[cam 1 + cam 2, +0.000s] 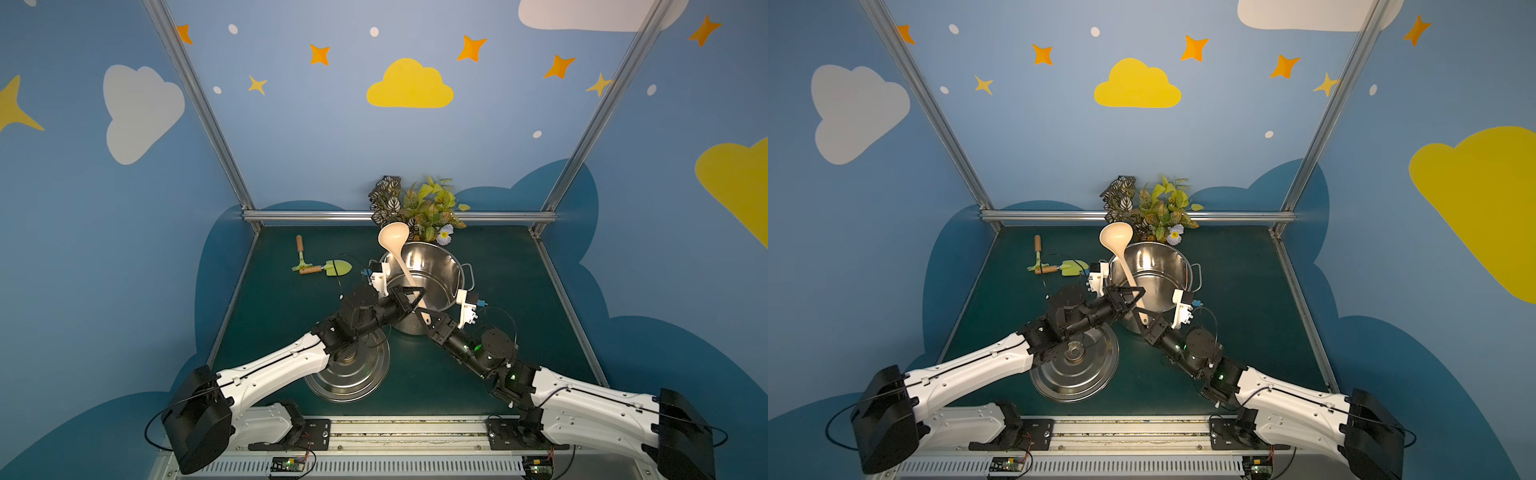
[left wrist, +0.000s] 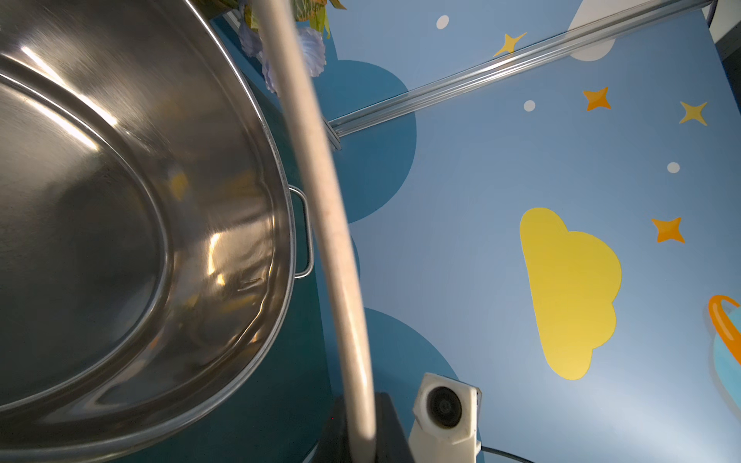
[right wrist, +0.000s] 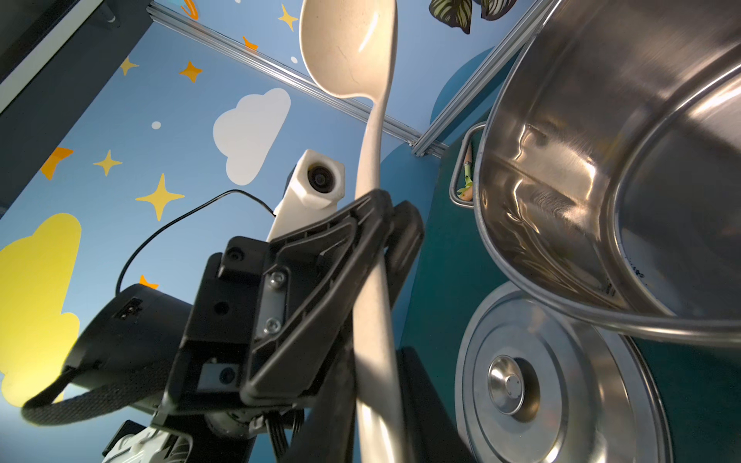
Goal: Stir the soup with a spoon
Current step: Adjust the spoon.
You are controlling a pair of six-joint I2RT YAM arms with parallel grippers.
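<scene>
The cream spoon point(image 1: 392, 237) is a long ladle held bowl-up, slanting over the far-left rim of the steel pot point(image 1: 440, 249). My left gripper point(image 1: 415, 293) is shut on the handle point(image 2: 320, 180) partway along it. Lower on the handle, close to its end, sits my right gripper point(image 1: 426, 318). In the right wrist view its fingers point(image 3: 333, 401) press both sides of the handle point(image 3: 373, 320), so it is shut on the spoon. No soup shows: the pot's inside point(image 2: 120, 200) is bare shiny metal.
The pot's lid point(image 1: 353, 374) lies flat on the green table under my left arm. A yellow-green trowel point(image 1: 336, 268) and a small rake point(image 1: 301, 257) lie left of the pot. A leafy plant point(image 1: 419, 208) stands behind it by the back rail.
</scene>
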